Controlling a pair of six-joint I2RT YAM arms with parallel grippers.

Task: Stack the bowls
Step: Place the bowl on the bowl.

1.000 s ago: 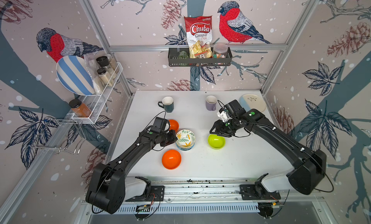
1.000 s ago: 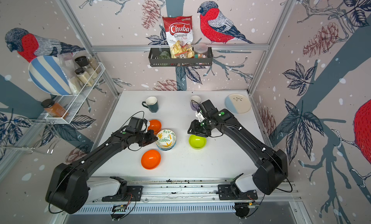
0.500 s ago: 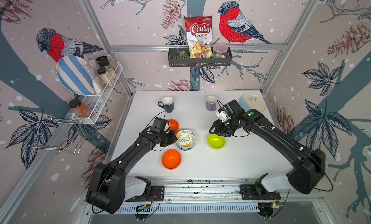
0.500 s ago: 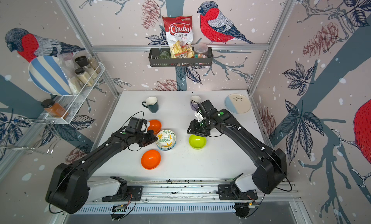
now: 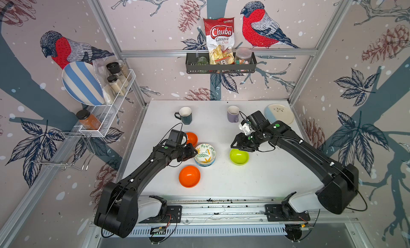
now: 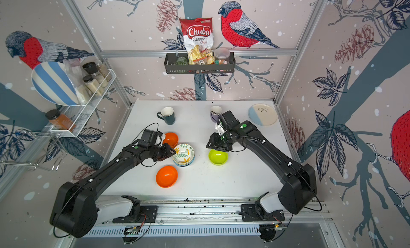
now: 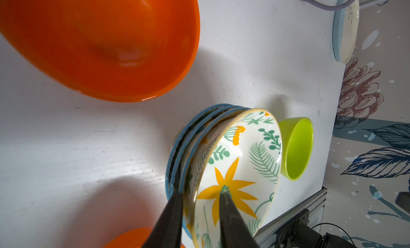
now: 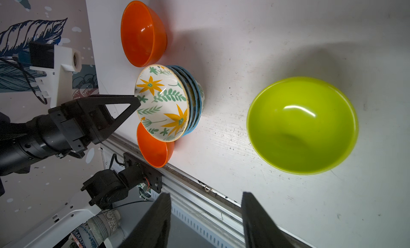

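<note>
Left gripper (image 7: 199,193), jaws slightly parted, loosely straddles the rim of the four-bowl stack (image 5: 206,153) at mid-table. One orange bowl (image 5: 192,138) sits at the stack's 11 o'clock, a second orange bowl (image 5: 189,176) at 7, and one lime bowl (image 5: 239,157) at 3. Right gripper (image 8: 205,199), half open and empty, hovers at the lime bowl's 12.

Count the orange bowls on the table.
2. The far orange bowl sits just behind the bowl stack, partly covered by the left arm; the near orange bowl sits in front of the stack. None seems hidden.
</note>
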